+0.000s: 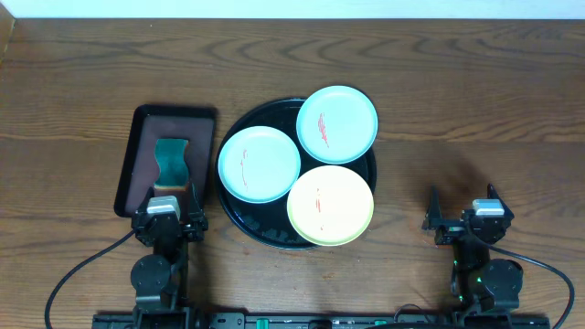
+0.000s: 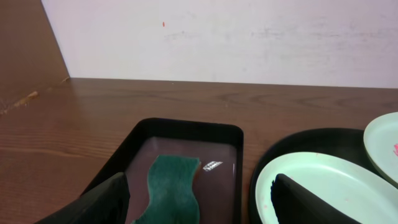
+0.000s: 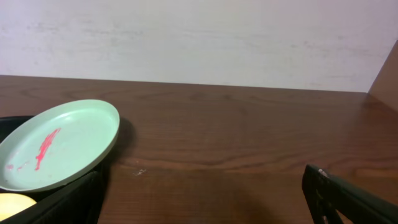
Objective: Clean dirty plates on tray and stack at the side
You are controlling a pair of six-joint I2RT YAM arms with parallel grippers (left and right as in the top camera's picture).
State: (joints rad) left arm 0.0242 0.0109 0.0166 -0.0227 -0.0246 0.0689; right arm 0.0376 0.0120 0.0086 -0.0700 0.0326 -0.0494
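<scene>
Three dirty plates lie on the round black tray [image 1: 239,216]. A mint plate [image 1: 259,164] is at the left, a second mint plate [image 1: 337,124] at the back right overhangs the rim, and a yellow plate [image 1: 331,205] is at the front. All carry thin red smears. My left gripper [image 1: 164,194] is open and empty at the near end of the brown tray; the left mint plate [image 2: 336,186] shows beside its right finger. My right gripper [image 1: 464,208] is open and empty over bare table right of the black tray; the back mint plate [image 3: 59,144] shows at its left.
A dark brown rectangular tray [image 1: 146,137] left of the black tray holds a green sponge [image 1: 171,164], also in the left wrist view [image 2: 174,186]. Bare wooden table [image 1: 457,110] lies to the right and behind. A pale wall stands at the far edge.
</scene>
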